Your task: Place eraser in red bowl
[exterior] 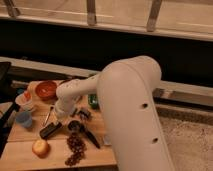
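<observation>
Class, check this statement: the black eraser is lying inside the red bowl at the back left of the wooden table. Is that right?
Not right. The camera view shows the eraser held just above the wooden table, nearer the camera than the red bowl, which does stand at the back left. The claw hangs low with the eraser in its grip.
</observation>
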Motion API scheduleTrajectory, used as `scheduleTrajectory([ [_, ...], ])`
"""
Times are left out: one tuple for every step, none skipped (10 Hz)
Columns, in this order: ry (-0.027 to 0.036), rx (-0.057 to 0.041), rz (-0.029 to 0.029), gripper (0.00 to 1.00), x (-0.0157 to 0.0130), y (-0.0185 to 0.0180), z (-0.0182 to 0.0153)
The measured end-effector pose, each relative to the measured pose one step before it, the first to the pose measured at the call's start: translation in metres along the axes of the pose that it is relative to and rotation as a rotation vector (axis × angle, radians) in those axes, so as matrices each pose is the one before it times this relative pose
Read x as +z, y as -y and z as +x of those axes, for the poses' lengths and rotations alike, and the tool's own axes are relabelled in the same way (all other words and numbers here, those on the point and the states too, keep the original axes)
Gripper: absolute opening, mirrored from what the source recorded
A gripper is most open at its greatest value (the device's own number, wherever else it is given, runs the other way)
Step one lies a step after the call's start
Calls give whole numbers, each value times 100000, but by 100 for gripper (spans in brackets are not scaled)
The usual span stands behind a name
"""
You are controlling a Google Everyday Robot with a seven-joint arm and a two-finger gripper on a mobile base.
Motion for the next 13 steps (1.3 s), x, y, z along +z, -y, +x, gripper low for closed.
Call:
scheduleTrajectory([
  [3270, -910, 53, 17, -1468, -113, -575],
  [2884, -1165, 299, 17, -1330, -203, -726],
  [3586, -1761, 943, 17, -1577, -289, -1184],
  [2799, -485, 1970, 17, -1061, 234, -986],
  [2311, 744, 2596, 17, -861, 603, -952],
  [2659, 1034, 3474, 17, -950, 940, -1587],
  [1590, 842, 3280, 17, -586, 1067, -1555],
  [1809, 1271, 3191, 17, -640, 1165, -1833],
  [2813, 2557, 4366, 17, -893, 1978, -2545],
  [2636, 2990, 2870, 17, -725, 1418, -2118],
  [946, 1063, 1128, 17, -248, 590, -740],
  [320, 461, 467, 17, -114, 292, -241],
  [-18, -120, -81, 17, 33, -103, -14],
])
